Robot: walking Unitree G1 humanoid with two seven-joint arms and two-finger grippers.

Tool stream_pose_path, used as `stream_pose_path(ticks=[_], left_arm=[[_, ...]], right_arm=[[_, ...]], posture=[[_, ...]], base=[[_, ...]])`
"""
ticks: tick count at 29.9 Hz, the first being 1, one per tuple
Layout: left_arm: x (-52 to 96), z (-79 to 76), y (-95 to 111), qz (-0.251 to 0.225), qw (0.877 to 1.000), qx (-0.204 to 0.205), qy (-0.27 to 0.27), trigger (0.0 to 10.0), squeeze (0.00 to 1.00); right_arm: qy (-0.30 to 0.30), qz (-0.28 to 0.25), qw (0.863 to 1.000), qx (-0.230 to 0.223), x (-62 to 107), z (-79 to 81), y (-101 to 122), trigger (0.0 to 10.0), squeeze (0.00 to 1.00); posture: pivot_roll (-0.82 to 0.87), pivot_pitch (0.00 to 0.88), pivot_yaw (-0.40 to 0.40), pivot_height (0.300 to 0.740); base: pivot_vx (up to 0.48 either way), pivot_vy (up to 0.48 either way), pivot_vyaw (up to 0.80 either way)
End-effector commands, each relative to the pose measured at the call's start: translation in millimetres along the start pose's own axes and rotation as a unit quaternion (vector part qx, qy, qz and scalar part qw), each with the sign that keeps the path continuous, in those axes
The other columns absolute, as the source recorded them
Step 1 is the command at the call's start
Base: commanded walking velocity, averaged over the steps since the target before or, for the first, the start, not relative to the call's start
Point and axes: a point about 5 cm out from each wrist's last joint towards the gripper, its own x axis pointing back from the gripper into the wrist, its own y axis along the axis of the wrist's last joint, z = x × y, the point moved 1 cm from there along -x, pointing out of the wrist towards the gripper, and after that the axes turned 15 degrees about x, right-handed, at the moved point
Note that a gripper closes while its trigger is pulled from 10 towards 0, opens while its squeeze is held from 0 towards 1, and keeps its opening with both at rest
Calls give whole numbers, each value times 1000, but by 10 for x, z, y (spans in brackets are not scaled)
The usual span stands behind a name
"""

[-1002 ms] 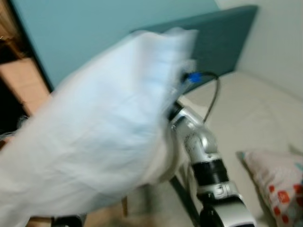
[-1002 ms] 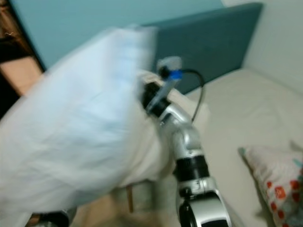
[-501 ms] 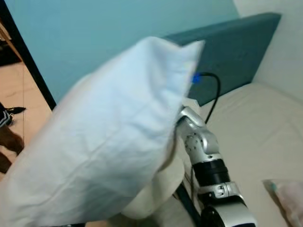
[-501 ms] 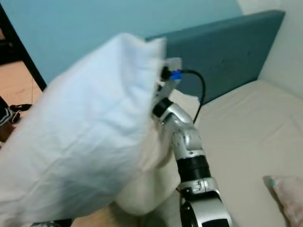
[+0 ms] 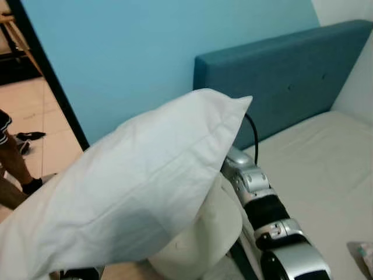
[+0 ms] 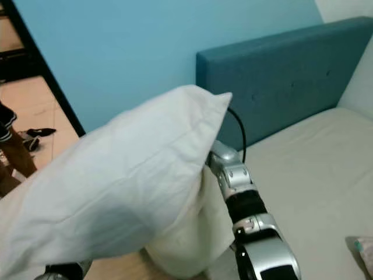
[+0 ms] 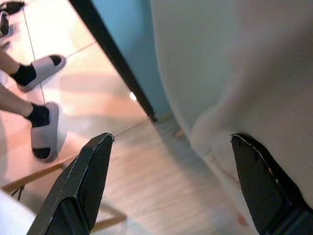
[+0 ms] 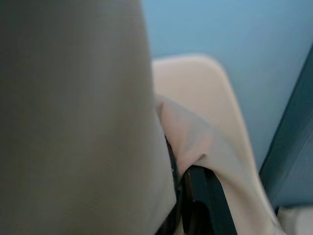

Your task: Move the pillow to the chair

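At the far left we see a person's legs in dark socks standing on the tan floor, with grey slippers on the feet in the left wrist view. Beside them a black door frame runs down to the floor, and right of it rises the blue wall.

The pillow, white and creased, is held up in the air before us, slanting from low on our left up to a corner near the headboard. It blocks most of what lies ahead and below. Under its right half a cream chair back shows, touching or just behind the pillow; we cannot tell which.

Our left gripper points down at the floor with its fingers spread wide and nothing between them; pale fabric hangs along one finger. Our right arm reaches up from the lower right into the pillow's upper end, with a black cable looping behind it. In the right wrist view the right gripper is pinched on a fold of the pillow's fabric, the chair back pale beyond it.

To the right, the teal headboard stands against the wall, and the beige mattress stretches below it. A patterned cushion peeks in at the lower right edge.
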Motion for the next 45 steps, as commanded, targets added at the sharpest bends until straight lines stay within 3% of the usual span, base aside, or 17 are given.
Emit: stream_pose_path(ticks=[1, 4, 6, 16, 23, 28, 33, 34, 36, 38, 40, 45], left_arm=[[-28, -94, 79, -12, 1000, -10, -12, 10000, 0], [-25, -78, 10, 12, 1000, -19, 1, 10000, 0], [-25, -73, 2, 17, 1000, -19, 4, 10000, 0], [-41, -161, 121, -6, 1000, 2, -24, 10000, 0], [-36, -257, 265, -52, 998, 12, -45, 10000, 0], [-20, -420, 453, -98, 991, 30, -83, 10000, 0], [-12, -473, 515, -110, 989, 31, -95, 10000, 0], [-7, -491, 560, -119, 987, 34, -99, 10000, 0], [5, -519, 633, -134, 984, 42, -107, 10000, 0], [15, -528, 698, -147, 982, 45, -110, 10000, 0], [20, -531, 750, -156, 981, 45, -111, 10000, 0], [29, -550, 839, -170, 977, 49, -116, 10000, 0]], right_arm=[[12, 12, 1000, 16, -33, 59, 21, 10000, 0], [9, 81, 997, 4, -7, 56, -224, 10000, 0], [12, 98, 995, -1, 0, 58, -286, 10000, 0], [-25, 138, 990, -31, 45, -130, -349, 10000, 0], [-54, 136, 988, -42, 52, -216, -338, 10000, 0], [-98, 140, 984, -50, 6, -271, -366, 10000, 0], [-117, 138, 982, -58, -25, -290, -343, 10000, 0], [-124, 133, 982, -57, -39, -309, -309, 10000, 835], [-137, 127, 981, -51, -55, -341, -259, 10000, 835], [-152, 122, 979, -52, -59, -379, -228, 10000, 965], [-159, 112, 980, -51, -67, -405, -191, 10000, 1000], [-166, 82, 982, -39, -85, -450, -83, 10000, 1000]], posture=[[-156, 80, 34, 690], [-155, 86, 31, 675], [-154, 90, 32, 670], [-155, 93, 38, 625], [-155, 96, 40, 605], [-150, 101, 42, 580], [-149, 102, 41, 560], [-144, 104, 42, 555], [-141, 106, 40, 545], [-138, 108, 40, 535], [-138, 108, 40, 525], [-140, 109, 41, 520]], base=[[0, 0, 0], [0, 0, 0], [0, 0, 0], [0, 0, 0], [0, 0, 0], [0, 0, 0], [0, 0, 0], [0, 0, 0], [0, 0, 0], [0, 0, 0], [0, 0, 0], [0, 0, 0]])
